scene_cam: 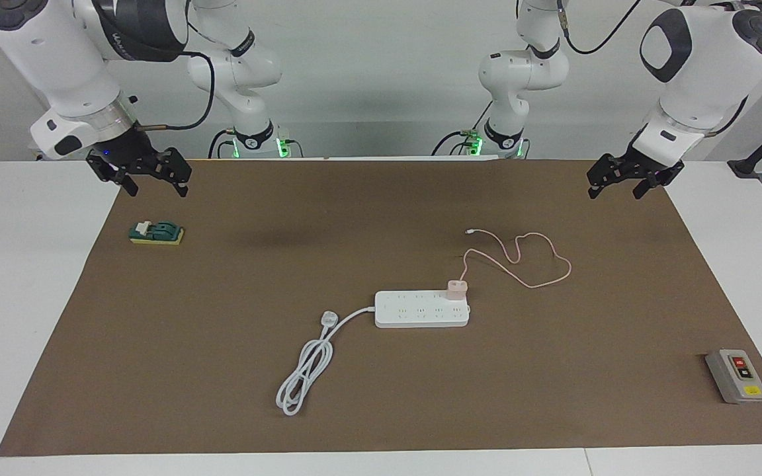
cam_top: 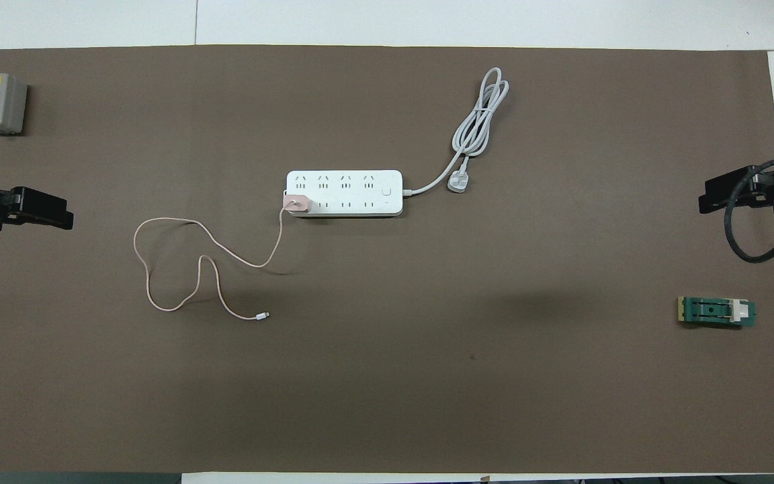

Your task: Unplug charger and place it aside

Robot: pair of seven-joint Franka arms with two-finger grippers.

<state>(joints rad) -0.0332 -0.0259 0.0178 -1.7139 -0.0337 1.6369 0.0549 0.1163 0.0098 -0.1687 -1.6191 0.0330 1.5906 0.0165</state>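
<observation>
Both grippers empty at the table's ends, charger not yet pulled.

Our left gripper (scene_cam: 632, 178) hangs with its fingers spread wide and empty over the middle of the mat's end edge; our right gripper (scene_cam: 139, 173) waits likewise over its own end edge, fingers apart, holding nothing. The charger (scene_cam: 457, 288) sits plugged into the power strip (scene_cam: 422, 309) at mid-table, in the end socket toward the left arm's end, so we judge the left arm the nearer. The strip's long axis runs across the table, end to end. We count one charger with one pink cable (scene_cam: 520, 254), one strip, one grey switch box (scene_cam: 737, 375), one green block (scene_cam: 156, 233).
</observation>
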